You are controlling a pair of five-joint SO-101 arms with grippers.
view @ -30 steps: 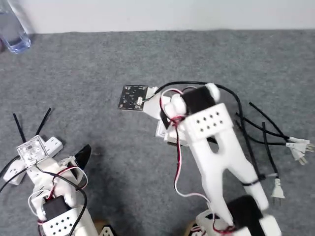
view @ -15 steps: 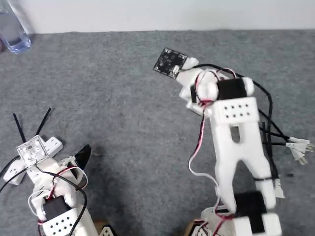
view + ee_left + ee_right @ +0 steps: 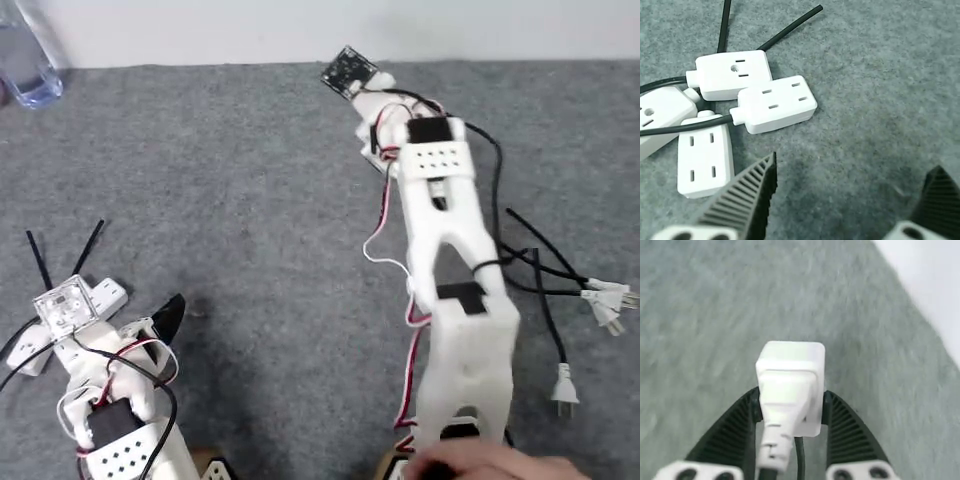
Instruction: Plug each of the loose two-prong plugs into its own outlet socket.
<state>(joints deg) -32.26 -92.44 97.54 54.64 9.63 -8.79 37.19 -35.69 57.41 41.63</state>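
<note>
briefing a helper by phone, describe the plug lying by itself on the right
In the high view, find the right arm stretched over the grey carpet, then look beside its base, toward the picture's lower right corner. A white two-prong plug lies there at the end of a black cord. The other loose plugs are bunched farther up; this one lies alone.

Four white outlet sockets (image 3: 775, 102) are lying bunched near the left edge of the grey carpet (image 3: 250, 200). A fifth socket (image 3: 790, 355), with one white plug (image 3: 785, 400) seated in it, is sitting between the jaws of the right gripper (image 3: 791, 397). One loose two-prong plug (image 3: 565, 385) is lying alone by the right edge. A bunch of loose plugs (image 3: 605, 300) is lying farther along that edge, showing at least two but too small to tally. Two robot arms are standing at the near edge, the left arm (image 3: 120, 440) and the right arm (image 3: 450, 260). One clear bottle (image 3: 25, 60) is standing in the far left corner.
</note>
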